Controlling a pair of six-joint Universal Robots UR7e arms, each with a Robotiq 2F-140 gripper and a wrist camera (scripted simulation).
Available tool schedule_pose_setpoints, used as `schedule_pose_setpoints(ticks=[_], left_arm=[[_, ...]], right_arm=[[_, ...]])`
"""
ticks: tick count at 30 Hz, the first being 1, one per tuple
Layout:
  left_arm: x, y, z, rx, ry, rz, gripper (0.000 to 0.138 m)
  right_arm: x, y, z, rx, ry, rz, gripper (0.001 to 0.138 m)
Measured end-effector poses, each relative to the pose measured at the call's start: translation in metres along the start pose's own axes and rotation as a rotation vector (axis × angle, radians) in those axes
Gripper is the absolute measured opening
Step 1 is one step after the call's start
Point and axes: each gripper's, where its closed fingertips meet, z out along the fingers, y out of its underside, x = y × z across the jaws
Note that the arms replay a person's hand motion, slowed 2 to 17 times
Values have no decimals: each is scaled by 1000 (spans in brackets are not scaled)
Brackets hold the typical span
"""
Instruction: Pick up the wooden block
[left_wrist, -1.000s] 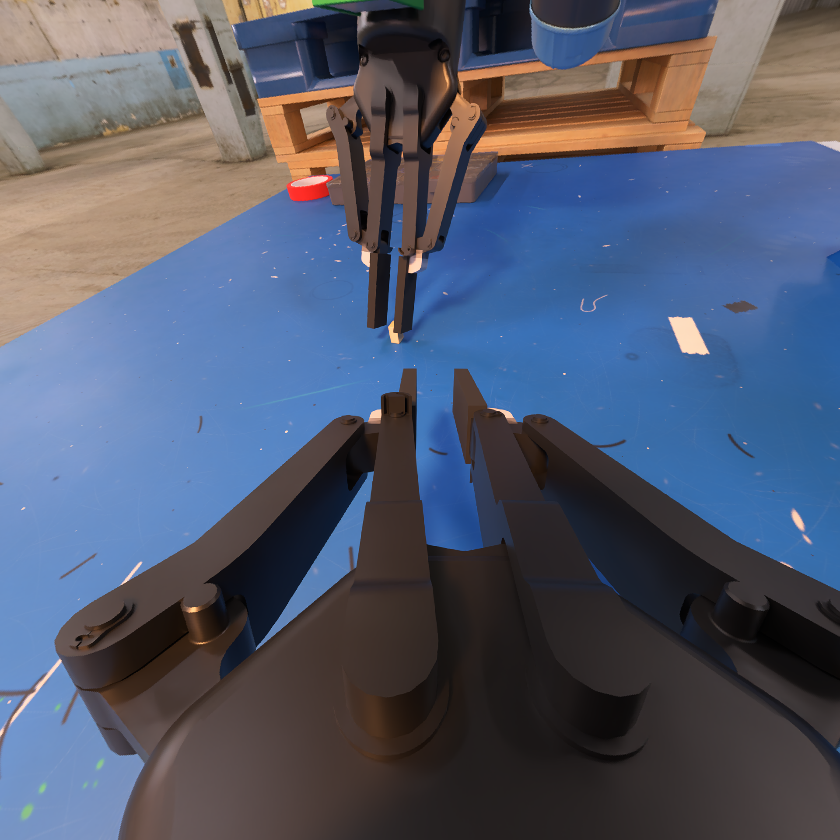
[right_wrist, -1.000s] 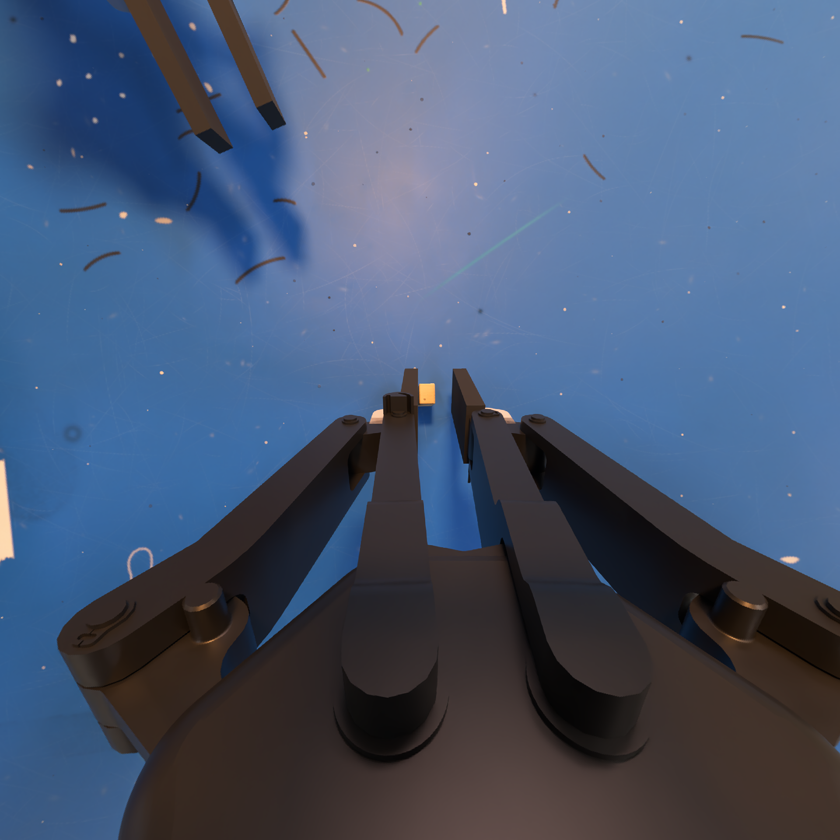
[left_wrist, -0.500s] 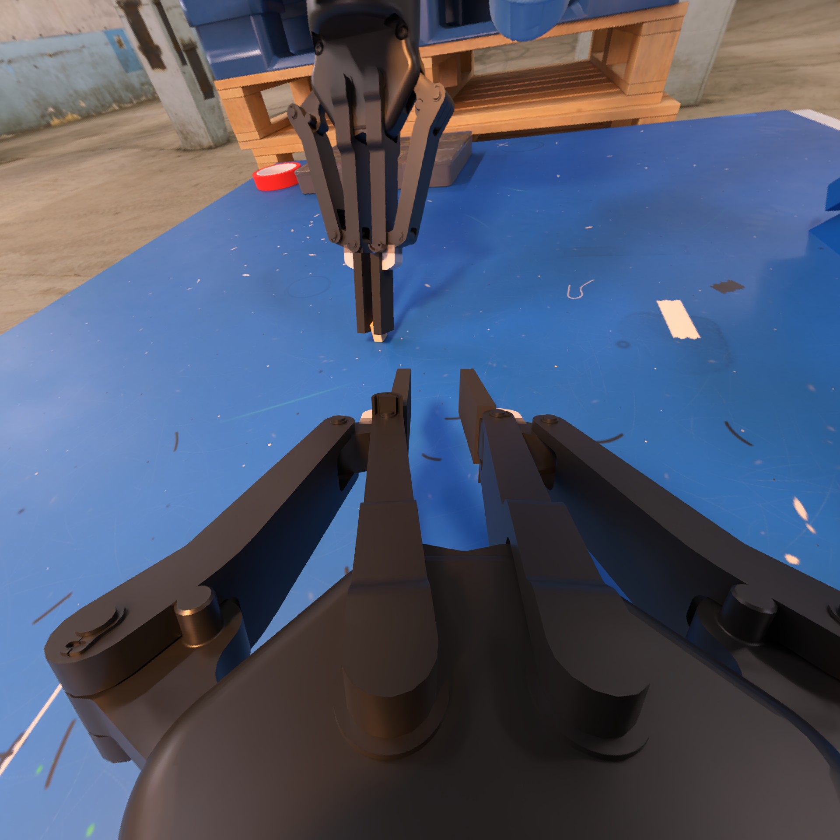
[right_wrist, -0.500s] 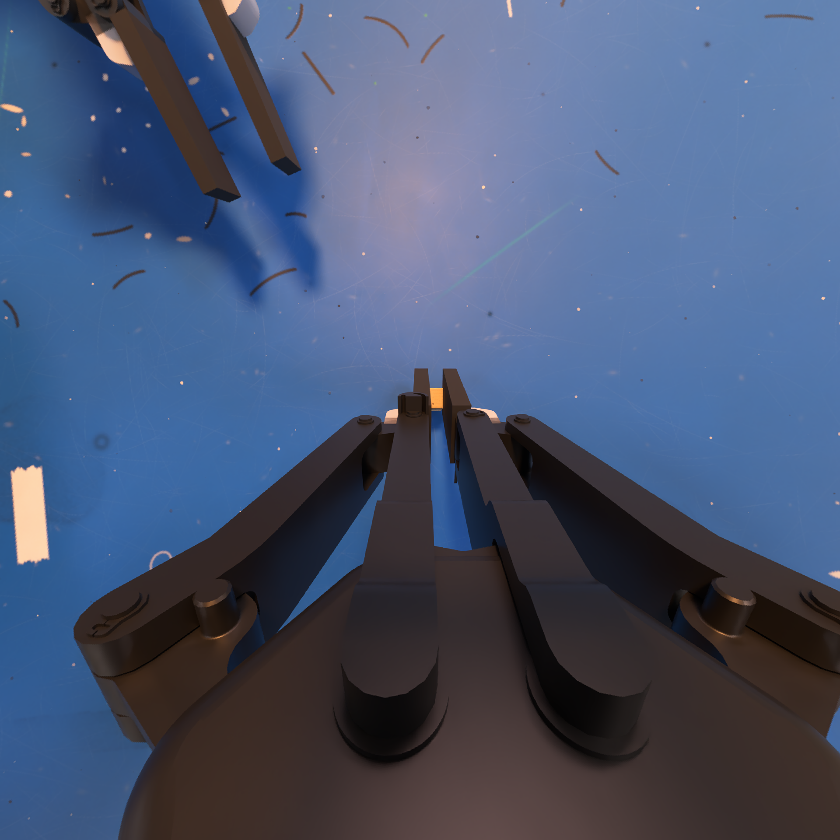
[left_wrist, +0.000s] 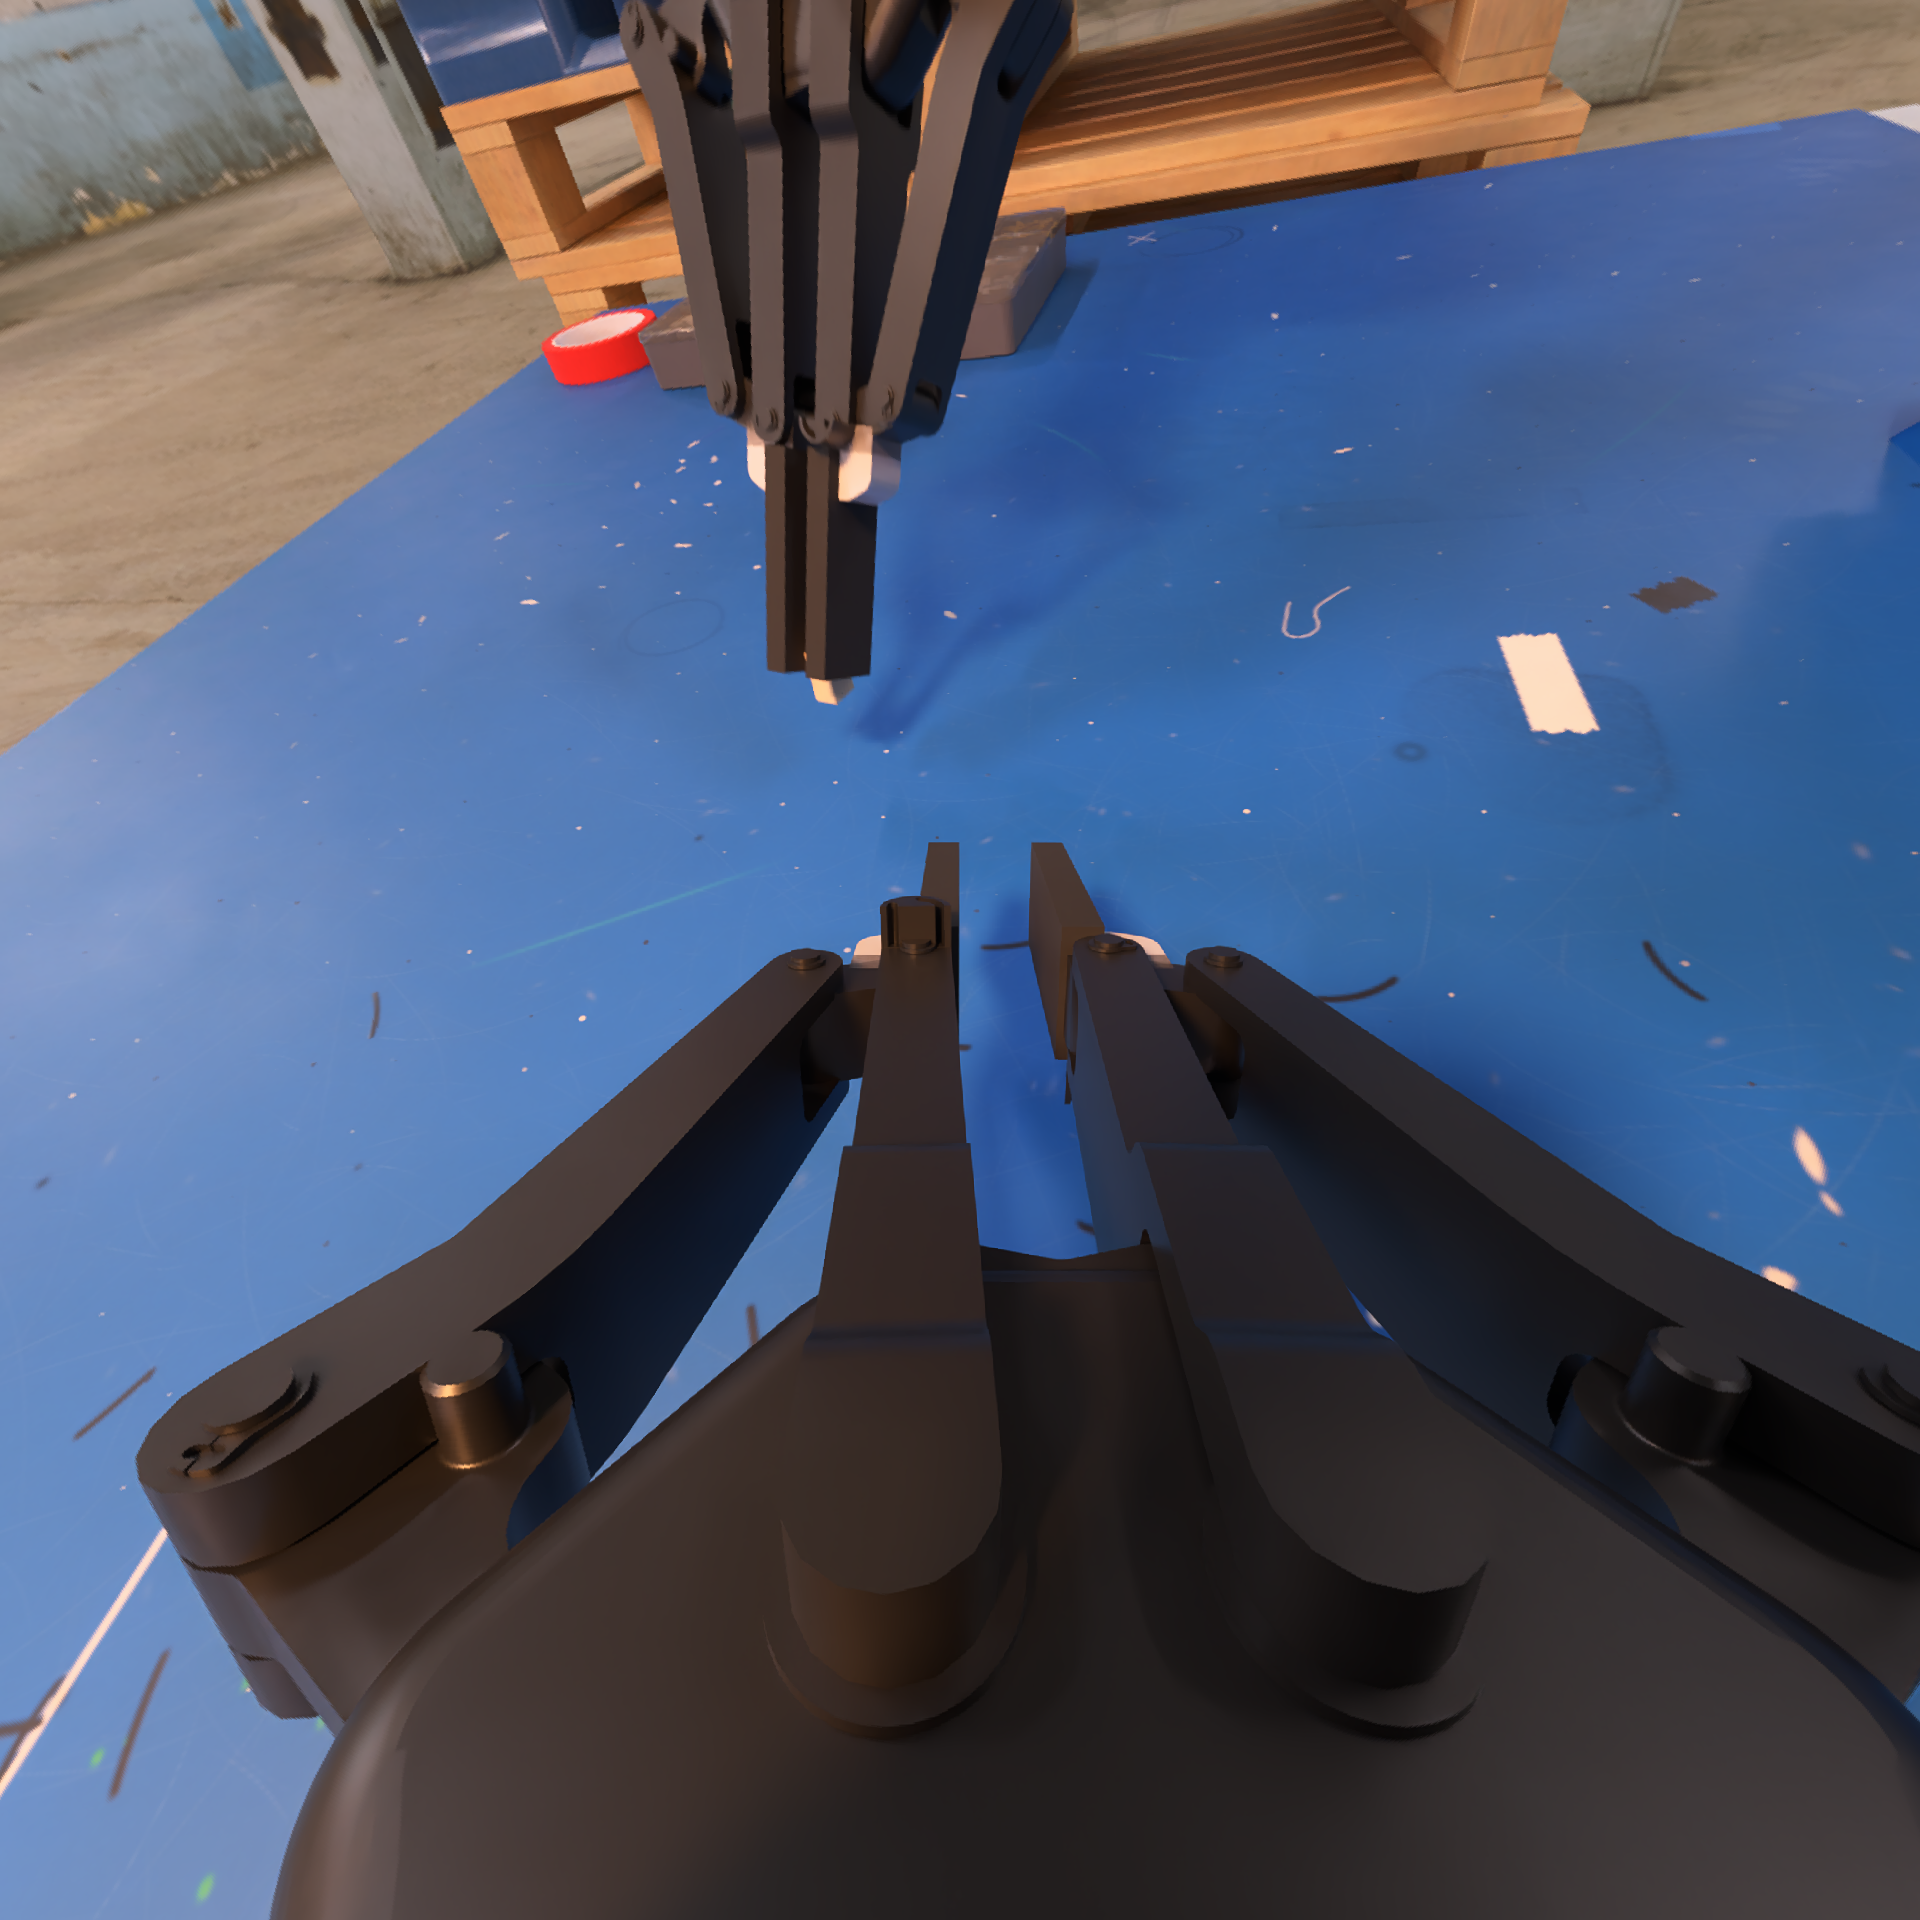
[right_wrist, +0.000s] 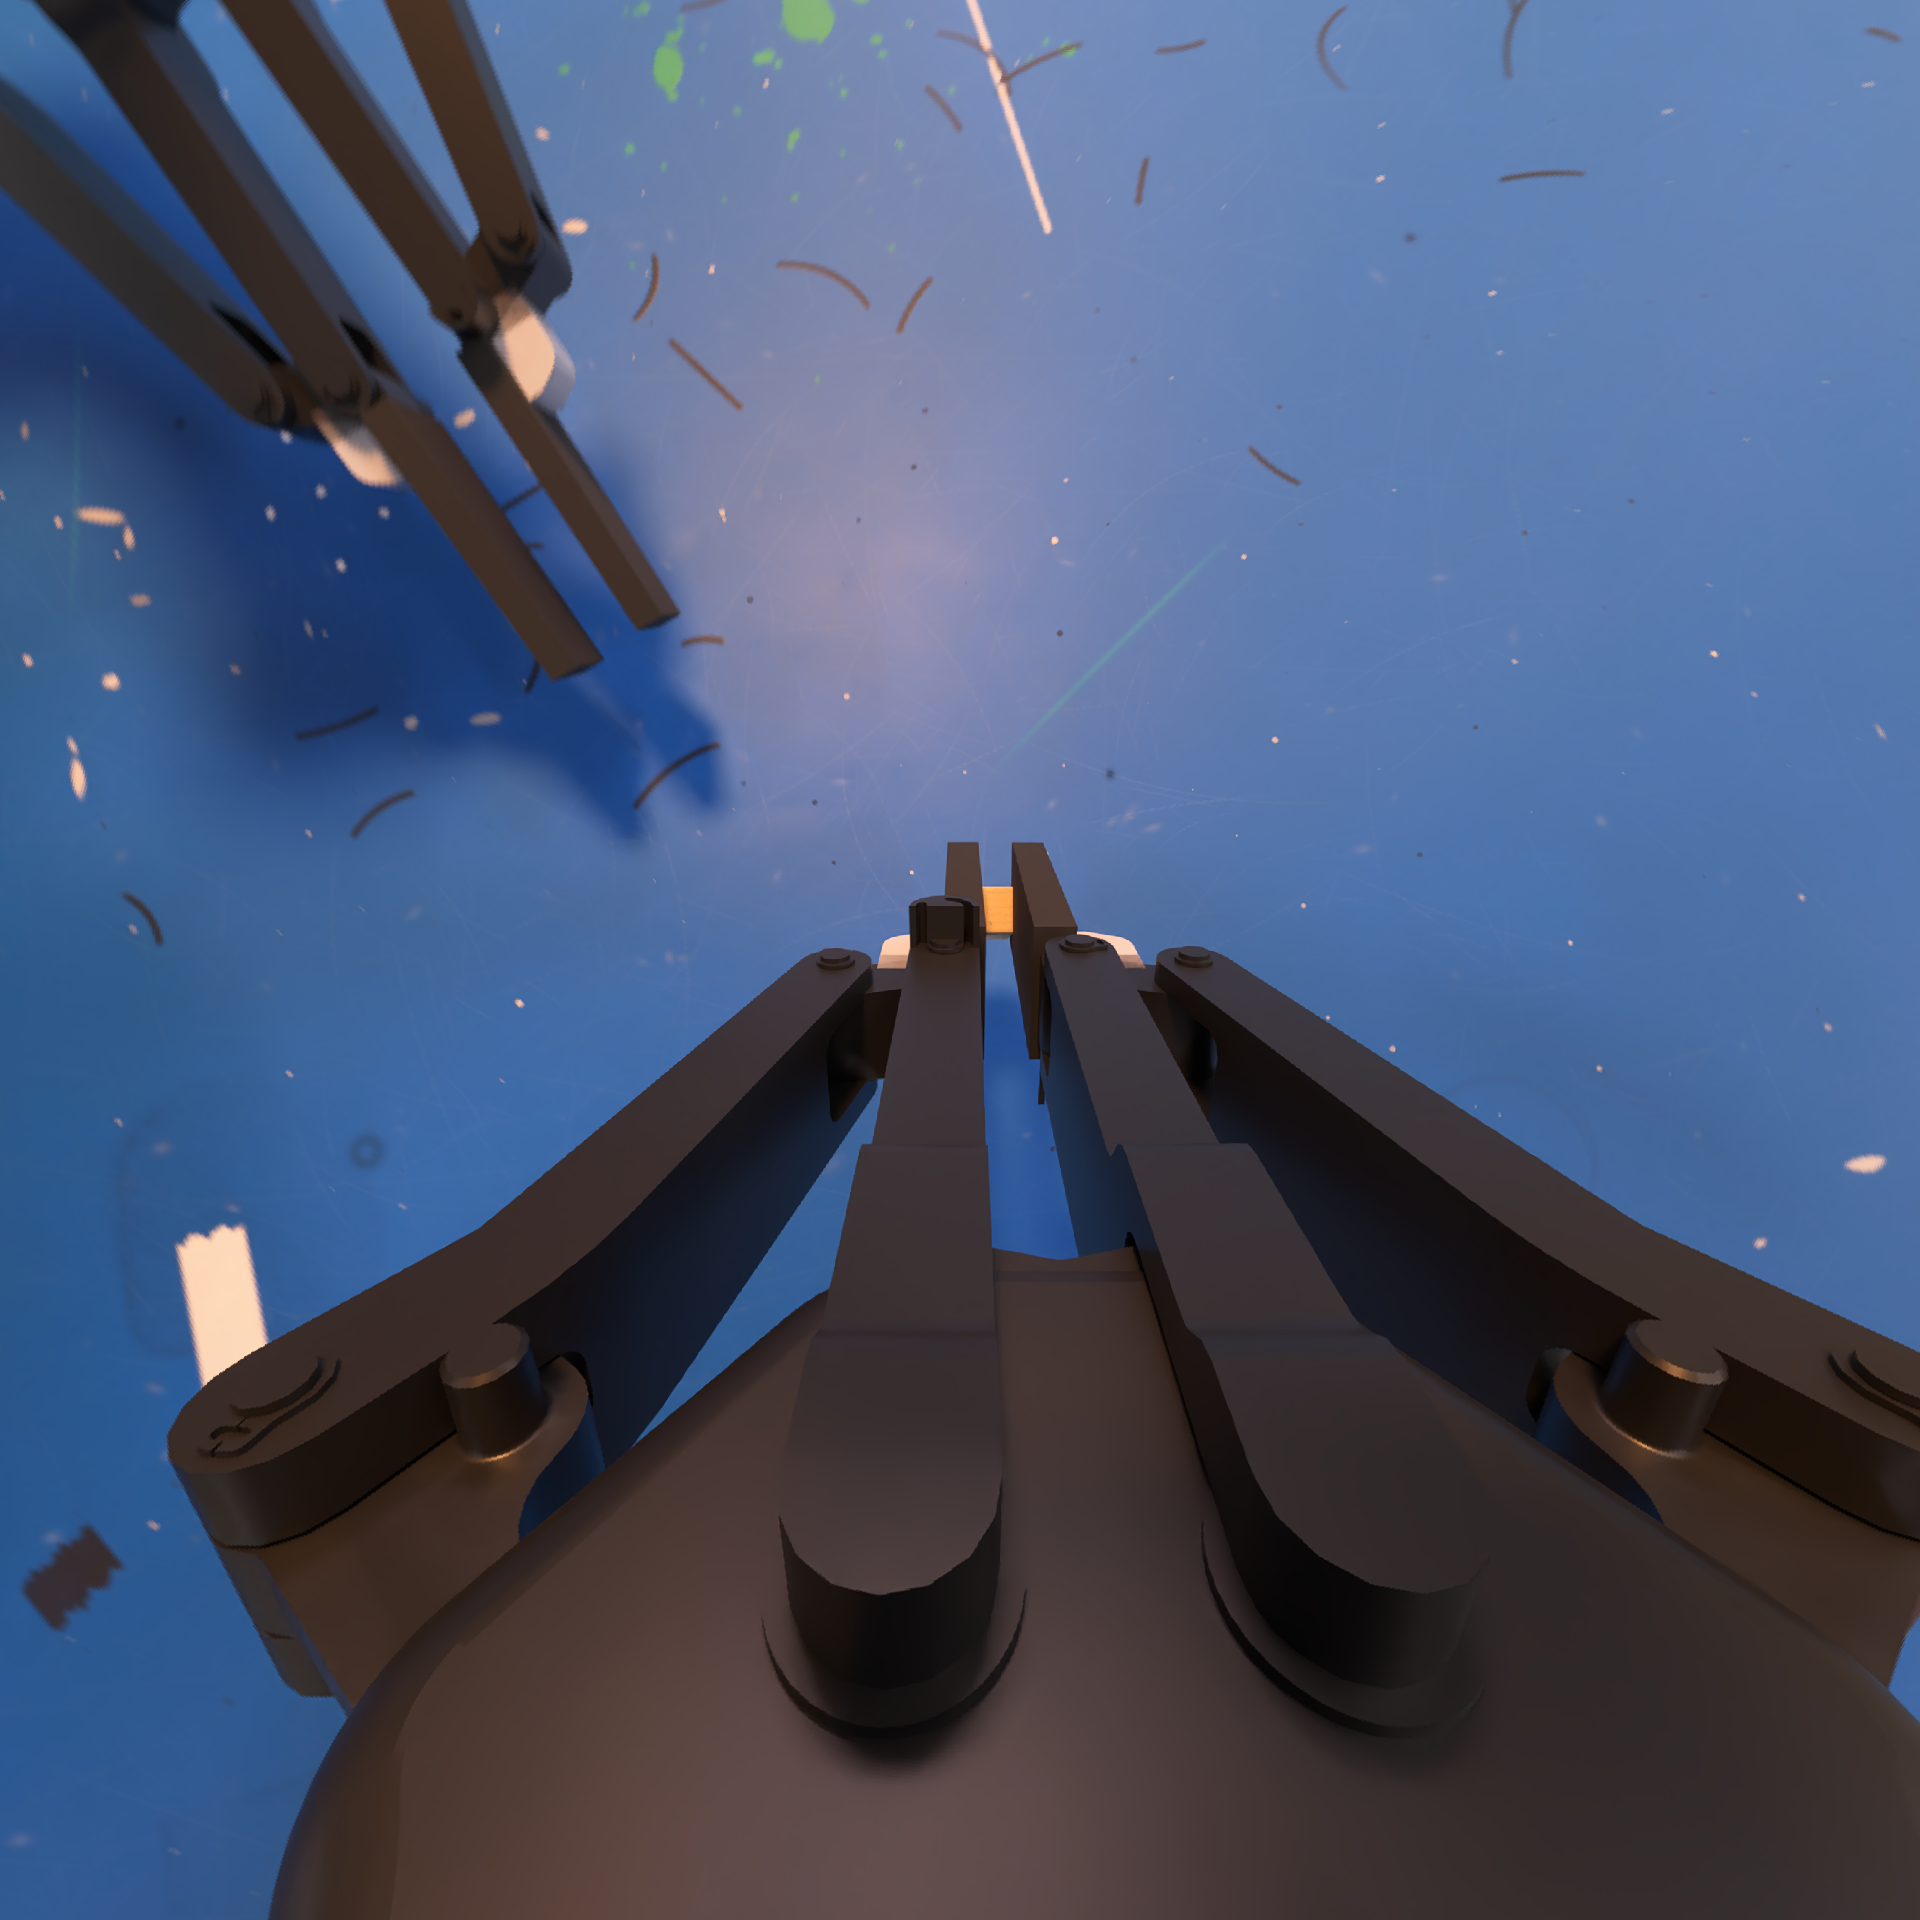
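The table (left_wrist: 416, 831) is blue with tiny white specks and dark curved marks. Green splashes (right_wrist: 727, 52) sit at the top. The little block (right_wrist: 997, 908) is orange. A tape roll (left_wrist: 601, 345), upper left, is red.

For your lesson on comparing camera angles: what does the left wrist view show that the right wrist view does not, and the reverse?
Only the left wrist view shows the red tape roll, the wooden pallet and the floor beyond the table.

Only the right wrist view shows the big green paint splashes on the table.

Both show the blue table, the pale tape strip, and the right tool shut on the wooden block. The left tool is open.
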Motion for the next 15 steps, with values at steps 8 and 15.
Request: schedule_pose_setpoints(ticks=[8,15], left_arm=[[29,-4,-3,-20,61,28,20],[57,-12,-4,-14,128,71,22]], right_arm=[[-22,-14,-30,69,66,211,9],[-56,-16,-47,107,62,344,9]])
